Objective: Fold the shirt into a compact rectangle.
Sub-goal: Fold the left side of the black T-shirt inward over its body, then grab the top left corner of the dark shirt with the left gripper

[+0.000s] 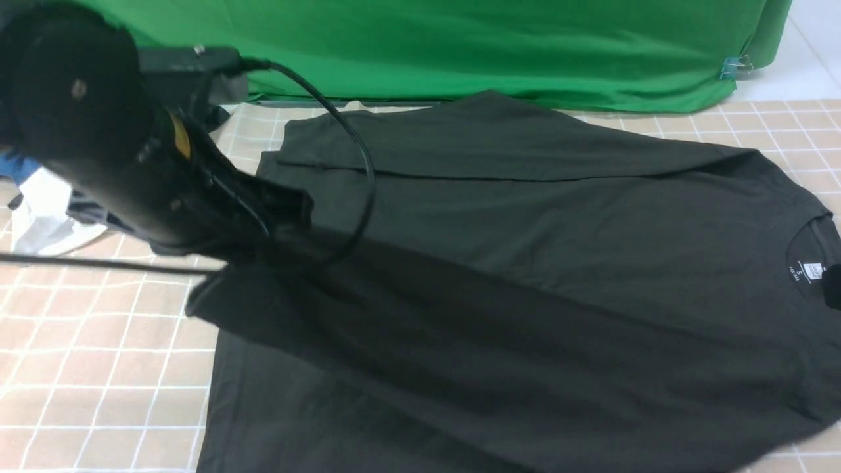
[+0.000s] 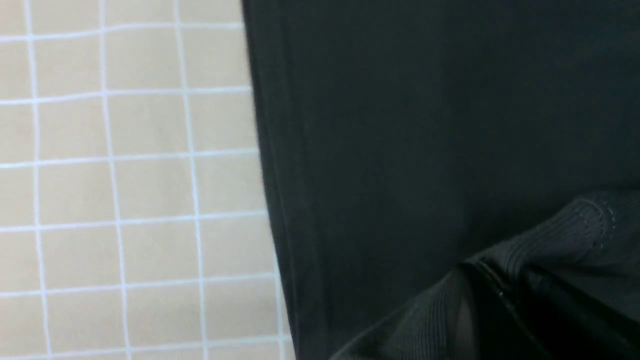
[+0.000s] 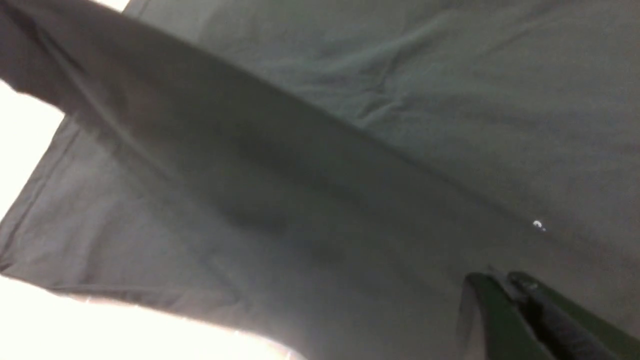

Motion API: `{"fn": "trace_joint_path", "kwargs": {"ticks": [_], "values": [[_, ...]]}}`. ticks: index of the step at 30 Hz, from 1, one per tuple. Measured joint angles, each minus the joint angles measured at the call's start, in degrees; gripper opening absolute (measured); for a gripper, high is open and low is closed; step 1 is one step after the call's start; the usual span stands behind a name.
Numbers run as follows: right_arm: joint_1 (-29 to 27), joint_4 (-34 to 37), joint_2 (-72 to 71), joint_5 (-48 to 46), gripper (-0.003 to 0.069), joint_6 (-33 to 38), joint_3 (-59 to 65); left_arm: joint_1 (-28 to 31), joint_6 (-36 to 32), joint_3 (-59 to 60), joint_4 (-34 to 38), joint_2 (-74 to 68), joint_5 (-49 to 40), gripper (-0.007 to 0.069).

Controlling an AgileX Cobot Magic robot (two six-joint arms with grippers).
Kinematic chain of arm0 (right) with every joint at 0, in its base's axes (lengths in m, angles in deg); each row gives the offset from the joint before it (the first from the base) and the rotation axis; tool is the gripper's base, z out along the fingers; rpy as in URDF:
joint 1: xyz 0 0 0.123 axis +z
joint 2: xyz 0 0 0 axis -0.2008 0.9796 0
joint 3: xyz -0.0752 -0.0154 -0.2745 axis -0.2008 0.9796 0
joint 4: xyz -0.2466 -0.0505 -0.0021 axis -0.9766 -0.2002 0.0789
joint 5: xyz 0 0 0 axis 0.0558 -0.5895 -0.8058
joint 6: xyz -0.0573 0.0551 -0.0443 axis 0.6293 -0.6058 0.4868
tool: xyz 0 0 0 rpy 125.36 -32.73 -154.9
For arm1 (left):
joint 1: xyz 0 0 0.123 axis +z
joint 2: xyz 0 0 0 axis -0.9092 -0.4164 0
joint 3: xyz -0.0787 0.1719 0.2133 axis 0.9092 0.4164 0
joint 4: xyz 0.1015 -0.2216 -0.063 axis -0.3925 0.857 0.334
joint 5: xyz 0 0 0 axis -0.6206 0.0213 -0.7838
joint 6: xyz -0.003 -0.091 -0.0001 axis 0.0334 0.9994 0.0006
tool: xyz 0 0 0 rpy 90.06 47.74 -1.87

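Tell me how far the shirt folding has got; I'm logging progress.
Done: the black T-shirt lies spread on the checked cloth, its far side folded inward. In hand: the left fingers are shut on the fabric, holding a raised band stretched along its length. Left: laying that band over, then folding crosswise into a compact rectangle.

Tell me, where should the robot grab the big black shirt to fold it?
Probably the two short ends of the shirt: the hem, where the left gripper is shut on it, and the collar end, by the right gripper. Come from each end, an arm per side: it lies sideways, collar to the right, so lifting both ends raises a straight fold line.
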State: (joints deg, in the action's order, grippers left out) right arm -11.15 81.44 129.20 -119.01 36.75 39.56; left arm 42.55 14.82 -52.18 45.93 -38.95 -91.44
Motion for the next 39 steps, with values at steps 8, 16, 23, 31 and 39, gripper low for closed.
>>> {"fn": "trace_joint_path", "kwargs": {"ticks": [8,16,23,31,39], "values": [[0.00,0.02,0.00,0.21,0.0089,0.00,0.00,5.71,-1.97,-0.44,-3.53,-7.13,7.31,0.0044],[0.00,0.07,0.00,0.21,0.0095,0.00,0.00,6.90,-3.94,-0.44,-4.57,-12.42,11.18,0.0048],[0.00,-0.36,0.00,0.32,0.0102,-0.29,0.00,6.90,-4.64,-0.44,-8.40,-14.18,15.23,0.0187],[0.00,-18.32,7.47,0.16,0.0034,-14.55,-0.05,6.90,-0.77,-0.41,-5.35,-11.37,10.57,0.0248],[-0.05,-18.25,27.26,0.90,0.0099,-17.56,-0.05,-0.76,-6.19,13.13,10.70,-1.48,11.24,0.0011]]}}
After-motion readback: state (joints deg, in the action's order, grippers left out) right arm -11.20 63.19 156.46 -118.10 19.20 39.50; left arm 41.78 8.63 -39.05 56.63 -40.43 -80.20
